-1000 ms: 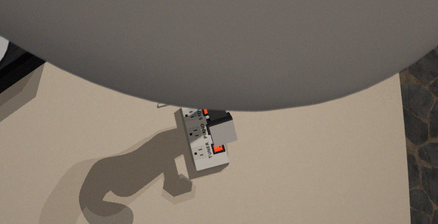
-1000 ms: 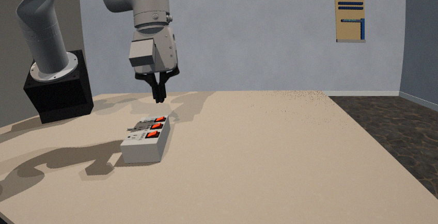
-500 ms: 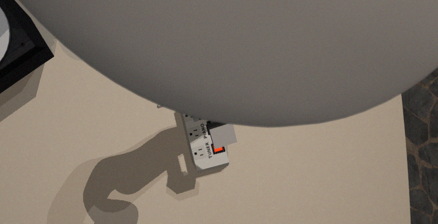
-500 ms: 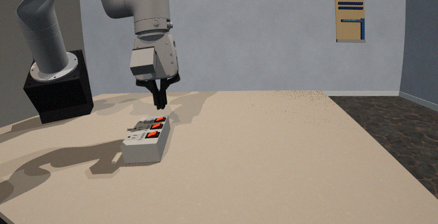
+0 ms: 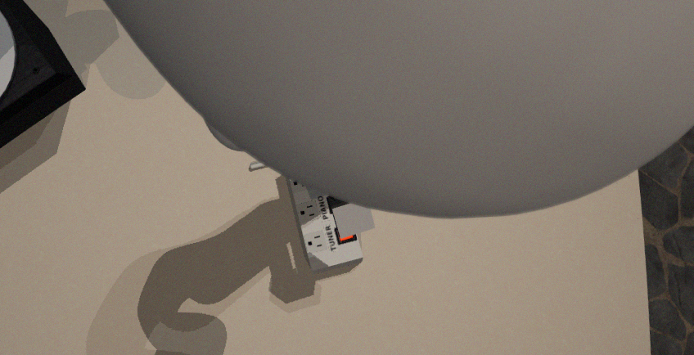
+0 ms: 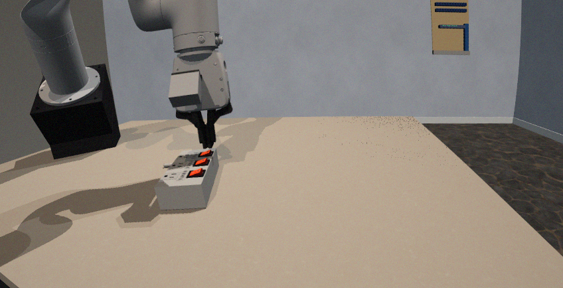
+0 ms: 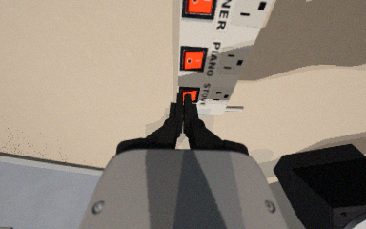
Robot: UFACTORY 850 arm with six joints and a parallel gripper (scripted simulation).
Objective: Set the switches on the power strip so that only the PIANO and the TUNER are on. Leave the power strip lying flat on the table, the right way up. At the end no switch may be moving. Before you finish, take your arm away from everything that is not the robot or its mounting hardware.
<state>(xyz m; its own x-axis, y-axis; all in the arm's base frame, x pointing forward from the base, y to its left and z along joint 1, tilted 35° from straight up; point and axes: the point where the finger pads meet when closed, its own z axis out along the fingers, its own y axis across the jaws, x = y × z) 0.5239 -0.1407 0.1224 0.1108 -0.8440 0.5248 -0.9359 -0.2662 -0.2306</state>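
A pale grey, box-shaped plastic power strip (image 6: 185, 192) lies flat on the beige desk (image 6: 316, 206), the right way up, in the half of the desk nearer the arm's base, with its long axis running from the base end toward the opposite edge. Its top face carries three red rocker switches in black frames, each beside a socket and a printed label.

In the wrist view the labels read, from the end nearest the black cube pedestal (image 6: 79, 127) outward: STOVE, PIANO, and a partly cropped word ending in "NER"; the top view shows that word in full as TUNER. The STOVE switch (image 7: 192, 93) is at the end of the strip closest to the pedestal. The PIANO switch (image 7: 193, 58) occupies the middle position. The TUNER switch (image 7: 199, 7) is at the far end. All three rockers show red faces; their on or off positions cannot be told.

The black two-fingered claw (image 7: 183, 102) points straight down over the STOVE end of the strip. Its fingers are pressed together with nothing between them. In the wrist view the fingertips overlap the near edge of the STOVE switch; in the exterior view they sit at the top face of the strip by that switch (image 6: 206, 152). Actual contact cannot be confirmed.

In the top view a large grey arm link (image 5: 389, 59) covers the STOVE end of the strip; the PIANO and TUNER labels are exposed.
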